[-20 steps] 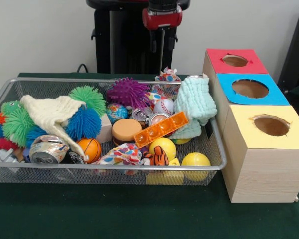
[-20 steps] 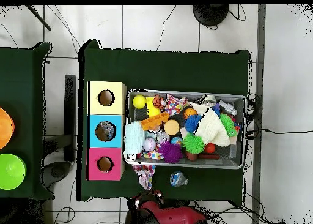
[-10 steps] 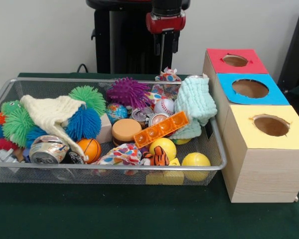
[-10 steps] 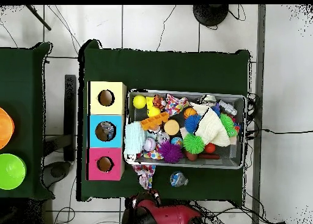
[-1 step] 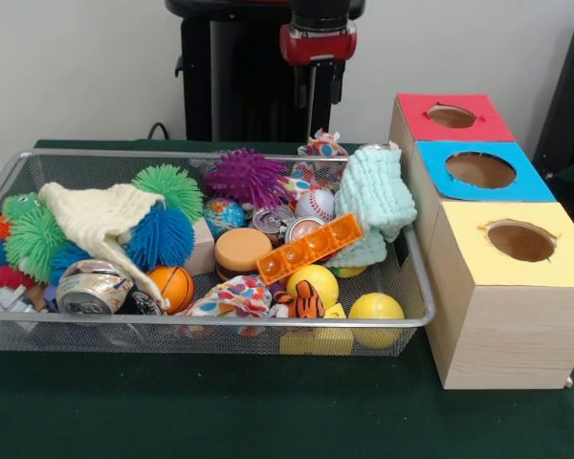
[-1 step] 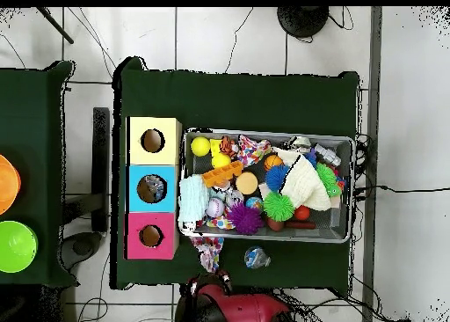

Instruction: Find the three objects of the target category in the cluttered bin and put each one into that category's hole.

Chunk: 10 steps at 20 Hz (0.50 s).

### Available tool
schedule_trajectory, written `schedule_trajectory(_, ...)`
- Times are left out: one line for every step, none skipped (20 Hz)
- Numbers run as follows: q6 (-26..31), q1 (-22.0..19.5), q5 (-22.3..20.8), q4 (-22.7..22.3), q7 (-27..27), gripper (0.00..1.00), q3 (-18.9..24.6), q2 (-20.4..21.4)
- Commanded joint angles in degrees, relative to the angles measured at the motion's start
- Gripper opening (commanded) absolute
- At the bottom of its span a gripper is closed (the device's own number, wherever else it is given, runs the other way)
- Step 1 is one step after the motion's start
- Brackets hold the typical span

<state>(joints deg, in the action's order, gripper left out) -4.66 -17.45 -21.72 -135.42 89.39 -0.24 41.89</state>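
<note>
Three wooden boxes with round holes stand in a row just beside the silver wire-mesh bin: the yellow-topped box, the blue-topped box and the red-topped box. You are not told which category is the target, so the three wanted pieces cannot be picked out yet; they lie somewhere in the heap inside the bin. Largest in it is the cream knitted cloth, draped over the blue spiky ball, with the mint-green folded towel hanging over the bin's end nearest the boxes. Next come the purple spiky ball, the orange bubble-pop strip, the dented silver can, two smooth yellow balls and the small white baseball. Behind the bin, the robot's red-and-black gripper hangs high and well apart from the clutter; its fingers are spread wide open, and nothing shows in them. Watch the cloths: a descent through them could snag fabric and drag neighbours out. Round balls may roll from a shallow pinch, and the towel over the rim could catch on a swing toward the holes.
</note>
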Motion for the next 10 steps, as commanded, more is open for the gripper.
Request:
schedule_trajectory(-0.4,0.1,3.9,9.5,9.9,1.0,1.5,-0.1)
schedule_trajectory(-0.6,0.2,4.1,9.7,9.9,1.0,1.5,-0.3)
schedule_trajectory(-0.6,0.2,4.2,9.8,9.9,1.0,1.6,-0.4)
schedule_trajectory(-0.5,0.2,4.2,9.9,9.8,1.0,1.7,-0.4)
schedule_trajectory(-0.3,0.2,4.4,9.9,9.8,1.0,1.9,-0.3)
schedule_trajectory(-0.3,0.5,4.6,9.9,9.8,1.0,1.7,-0.3)
schedule_trajectory(-0.3,0.9,4.9,9.8,10.0,1.0,1.4,-0.1)
schedule_trajectory(-0.2,1.2,5.1,9.9,9.9,1.0,1.3,-0.1)
schedule_trajectory(-0.1,1.4,5.4,10.1,9.9,1.0,1.2,-0.2)
schedule_trajectory(-0.2,1.6,5.5,10.2,9.9,1.0,1.2,-0.3)
